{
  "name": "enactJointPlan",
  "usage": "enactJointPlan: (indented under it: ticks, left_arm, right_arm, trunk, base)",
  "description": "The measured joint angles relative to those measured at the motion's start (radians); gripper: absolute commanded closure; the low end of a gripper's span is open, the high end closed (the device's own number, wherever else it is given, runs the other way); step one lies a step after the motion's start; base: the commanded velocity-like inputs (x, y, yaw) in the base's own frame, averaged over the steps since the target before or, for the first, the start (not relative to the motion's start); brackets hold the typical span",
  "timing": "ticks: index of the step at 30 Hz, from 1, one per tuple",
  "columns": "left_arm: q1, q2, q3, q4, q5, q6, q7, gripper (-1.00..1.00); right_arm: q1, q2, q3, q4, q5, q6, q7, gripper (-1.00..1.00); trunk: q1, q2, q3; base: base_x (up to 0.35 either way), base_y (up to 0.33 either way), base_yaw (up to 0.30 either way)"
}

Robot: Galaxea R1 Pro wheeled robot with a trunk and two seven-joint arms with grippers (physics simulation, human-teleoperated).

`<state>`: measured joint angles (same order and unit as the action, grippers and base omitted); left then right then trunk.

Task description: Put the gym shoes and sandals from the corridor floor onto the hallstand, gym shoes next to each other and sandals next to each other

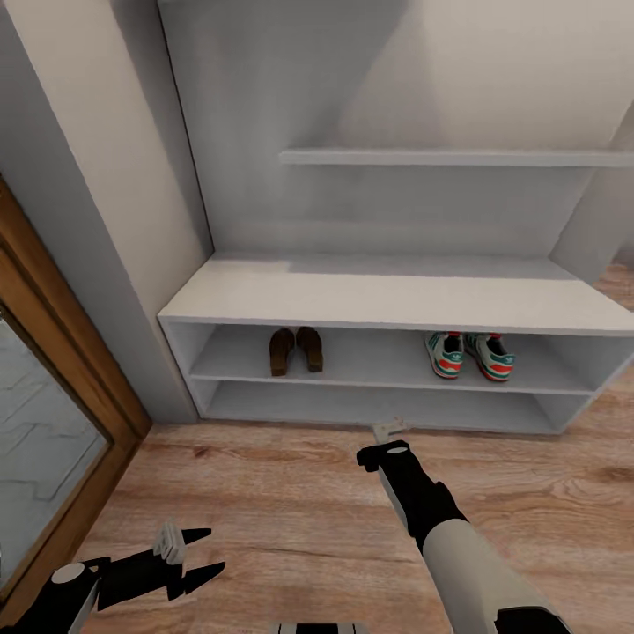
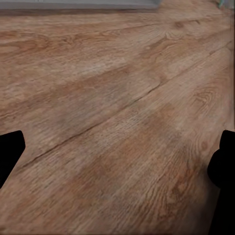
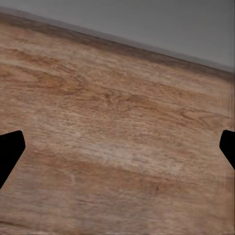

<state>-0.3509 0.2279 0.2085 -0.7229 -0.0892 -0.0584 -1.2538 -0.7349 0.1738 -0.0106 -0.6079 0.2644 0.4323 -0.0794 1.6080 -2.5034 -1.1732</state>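
Observation:
The two sandals (image 1: 295, 350), dark brown, stand side by side on the upper shelf row of the light grey hallstand (image 1: 370, 299), toward its left. On the same row at the right, the two gym shoes (image 1: 469, 355) sit next to each other, heels facing me. My right gripper (image 1: 387, 429) hangs low over the corridor floor (image 1: 291, 511) just in front of the rack's base, open with nothing between its fingers (image 3: 11, 149). Lower left, my left gripper (image 1: 207, 553) is also open and empty above the planks, its fingertips (image 2: 10, 152) far apart.
A wood-framed glass door (image 1: 53, 423) lines the left side. A floating shelf (image 1: 458, 157) hangs above the bench. The hallstand's lower shelf row (image 1: 370, 407) holds nothing. A grey wall panel (image 1: 132, 220) stands between door and rack.

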Motion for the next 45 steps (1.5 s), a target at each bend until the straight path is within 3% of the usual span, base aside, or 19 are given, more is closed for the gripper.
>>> enactJointPlan:
  ticks: [15, 23, 28, 45]
  left_arm:
    - [0.0, 0.007, 0.002, 0.0, 0.0, 0.0, 0.005, -1.0]
    - [0.0, 0.005, 0.002, 0.0, 0.0, 0.0, 0.04, -1.0]
    - [0.0, 0.008, 0.002, 0.0, 0.001, 0.0, 0.044, -1.0]
    - [0.0, 0.01, 0.002, 0.001, 0.0, 0.001, 0.05, -1.0]
  right_arm:
    - [0.0, 0.0, 0.0, 0.0, 0.001, -0.019, -0.001, -1.0]
    - [0.0, 0.0, 0.0, 0.0, 0.003, -0.026, 0.002, -1.0]
    - [0.001, 0.0, 0.0, 0.006, 0.003, -0.069, 0.003, -1.0]
    - [0.002, -0.029, -0.001, 0.136, -0.002, -0.224, 0.004, -1.0]
  trunk:
    - [-0.001, 0.0, 0.018]
    - [-0.001, 0.0, 0.019]
    - [-0.001, 0.0, 0.019]
    - [-0.011, 0.01, 0.084]
  base:
    - [-0.023, -0.003, -0.068]
    - [0.0, 0.0, -0.004]
    - [0.0, 0.0, 0.0]
    - [0.0, 0.0, 0.0]
